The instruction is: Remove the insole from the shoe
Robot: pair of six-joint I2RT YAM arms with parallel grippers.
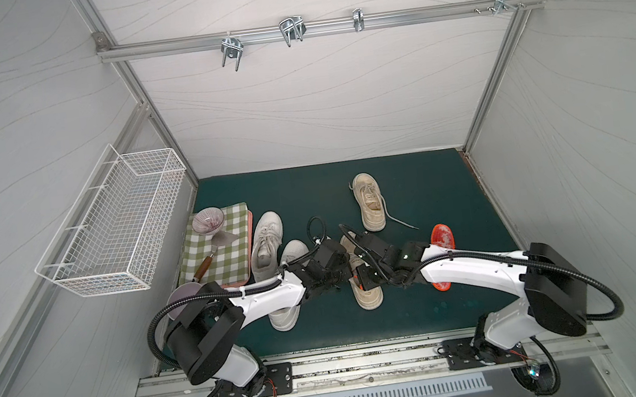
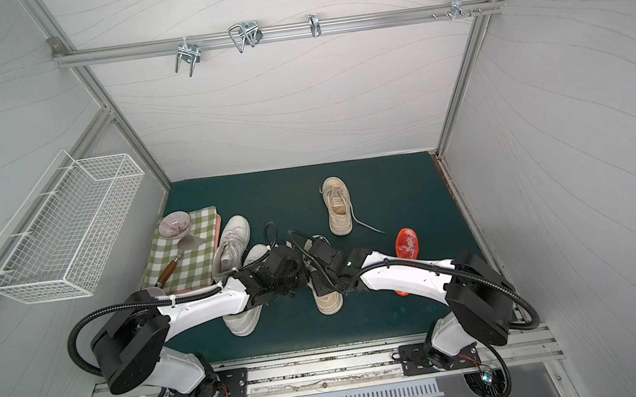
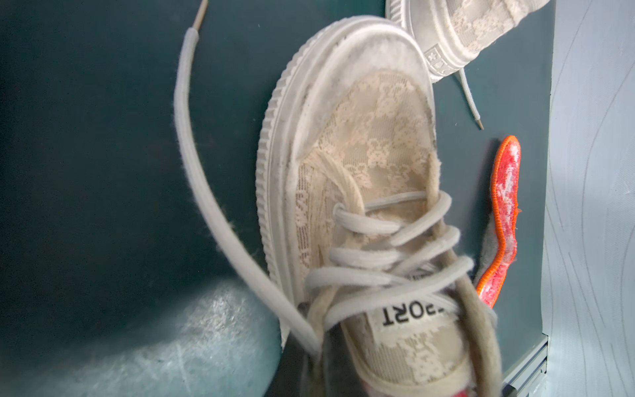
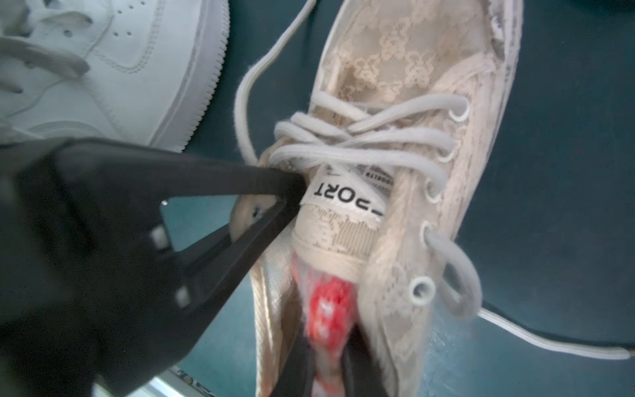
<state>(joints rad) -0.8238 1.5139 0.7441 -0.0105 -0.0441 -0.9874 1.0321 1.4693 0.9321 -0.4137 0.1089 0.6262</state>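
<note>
A beige lace shoe point(image 1: 368, 297) point(image 2: 329, 303) lies mid-mat, toe toward the back edge. My left gripper point(image 1: 342, 278) point(image 3: 323, 373) is shut on the shoe's point(image 3: 360, 165) side flap beside the tongue; its black fingers point(image 4: 268, 192) show in the right wrist view. My right gripper point(image 1: 362, 279) point(image 4: 328, 369) is shut on the red insole point(image 4: 328, 306), which sticks up out of the shoe's point(image 4: 405, 68) opening behind the tongue. Most of the insole is hidden inside the shoe.
A loose red insole point(image 1: 442, 235) point(image 3: 505, 206) lies under the right arm. A second beige shoe point(image 1: 368, 201) lies behind, and two white sneakers point(image 1: 267, 238) are on the left. A checked cloth point(image 1: 228, 256) carries a bowl point(image 1: 208, 221). A wire basket point(image 1: 113, 224) hangs on the left wall.
</note>
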